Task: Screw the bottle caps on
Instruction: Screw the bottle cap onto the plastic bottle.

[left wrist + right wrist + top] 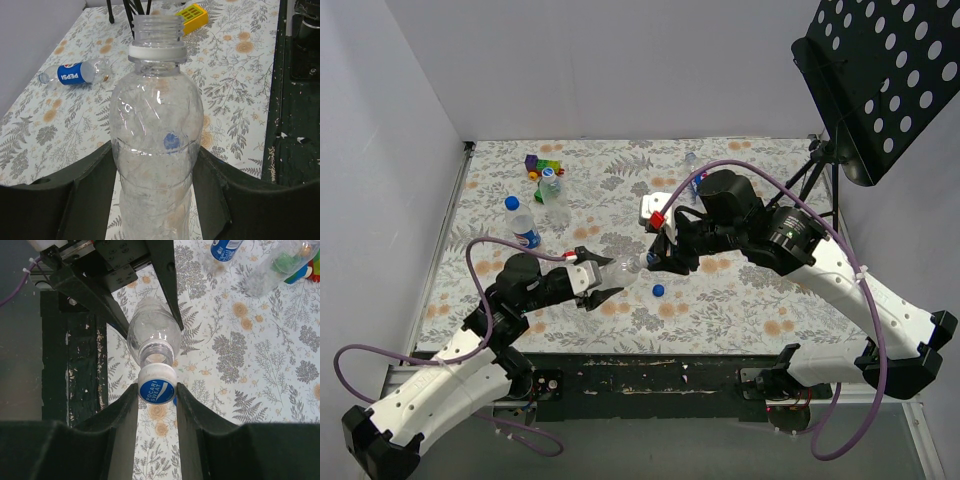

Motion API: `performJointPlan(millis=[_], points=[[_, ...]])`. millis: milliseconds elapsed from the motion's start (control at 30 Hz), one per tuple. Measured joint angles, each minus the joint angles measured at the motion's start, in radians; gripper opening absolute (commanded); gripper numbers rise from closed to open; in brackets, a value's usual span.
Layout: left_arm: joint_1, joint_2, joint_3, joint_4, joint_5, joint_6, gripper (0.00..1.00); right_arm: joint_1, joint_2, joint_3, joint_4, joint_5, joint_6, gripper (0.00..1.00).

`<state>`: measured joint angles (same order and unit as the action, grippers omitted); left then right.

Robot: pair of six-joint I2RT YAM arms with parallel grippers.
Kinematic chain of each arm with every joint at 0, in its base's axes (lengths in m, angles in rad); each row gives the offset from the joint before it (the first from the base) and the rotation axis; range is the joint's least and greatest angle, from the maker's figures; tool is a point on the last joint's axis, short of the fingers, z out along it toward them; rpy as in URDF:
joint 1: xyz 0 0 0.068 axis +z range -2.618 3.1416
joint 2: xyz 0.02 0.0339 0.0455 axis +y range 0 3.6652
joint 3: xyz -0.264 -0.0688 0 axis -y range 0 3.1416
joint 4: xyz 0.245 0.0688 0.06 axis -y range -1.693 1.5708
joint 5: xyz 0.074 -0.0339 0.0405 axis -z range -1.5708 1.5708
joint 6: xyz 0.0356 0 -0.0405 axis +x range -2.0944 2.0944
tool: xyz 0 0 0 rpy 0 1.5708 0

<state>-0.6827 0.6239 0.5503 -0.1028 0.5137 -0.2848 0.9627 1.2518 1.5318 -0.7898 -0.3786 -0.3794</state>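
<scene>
Two hands meet over the middle of the floral tabletop (740,300), and this is the lining-up. The left hand (605,280) is clamped on the belly of a clear bottle (625,266), one finger on each side. It holds the bottle off the surface with the neck pointing right. The right hand (156,395) pinches a white cap (156,385) by its rim, blue Pocari Sweat print facing the wrist camera. The cap sits right at the bottle's mouth; I can't tell if it touches. In the left wrist view the threads show bare above a white collar ring, so I'd say nothing is wound on yet.

The bottle looks empty and unlabelled, with thin, crinkly walls. I'd expect it to be very light and squashy, and slick enough to spin in the grip once the cap bites. The ribbed belly where it is held looks a sensible hold. The neck is the stiff part, but it must stay free. The cap looks small and rigid, so the rim is the place to hold it.

Elsewhere, a loose blue cap (658,290) lies just near of the pair. A capped Pepsi bottle (523,224) stands to the left. Another bottle (553,195) stands beside the toy blocks (542,165) at the far left.
</scene>
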Motion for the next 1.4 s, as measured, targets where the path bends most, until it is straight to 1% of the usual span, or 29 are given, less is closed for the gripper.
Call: performJointPlan(millis=[133, 500, 600, 733, 800, 900, 1067, 1200, 1400], points=[[0.000, 0.011, 0.011, -0.007, 0.014, 0.000, 0.38, 0.002, 0.000, 0.000, 0.000, -0.015, -0.008, 0.25], [0.000, 0.050, 0.057, -0.035, 0.074, 0.000, 0.29, 0.013, 0.010, 0.000, 0.002, -0.038, -0.026, 0.25], [0.001, 0.065, 0.076, -0.058, 0.093, 0.001, 0.27, 0.015, 0.012, 0.000, -0.003, -0.045, -0.043, 0.25], [0.001, 0.090, 0.098, -0.094, 0.117, 0.003, 0.20, 0.017, 0.013, 0.000, -0.031, -0.051, -0.082, 0.25], [0.001, 0.103, 0.109, -0.113, 0.135, 0.004, 0.20, 0.021, 0.013, 0.000, -0.050, -0.054, -0.113, 0.24], [0.001, 0.132, 0.124, -0.136, 0.180, -0.001, 0.19, 0.023, 0.013, 0.000, -0.084, -0.069, -0.174, 0.24], [0.001, 0.212, 0.150, -0.158, 0.291, -0.016, 0.19, 0.028, 0.010, -0.004, -0.159, -0.087, -0.272, 0.24], [0.001, 0.270, 0.167, -0.169, 0.370, -0.015, 0.19, 0.034, 0.010, -0.006, -0.211, -0.100, -0.327, 0.24], [0.009, 0.323, 0.187, -0.193, 0.455, -0.018, 0.20, 0.041, 0.011, -0.011, -0.235, -0.114, -0.370, 0.23]])
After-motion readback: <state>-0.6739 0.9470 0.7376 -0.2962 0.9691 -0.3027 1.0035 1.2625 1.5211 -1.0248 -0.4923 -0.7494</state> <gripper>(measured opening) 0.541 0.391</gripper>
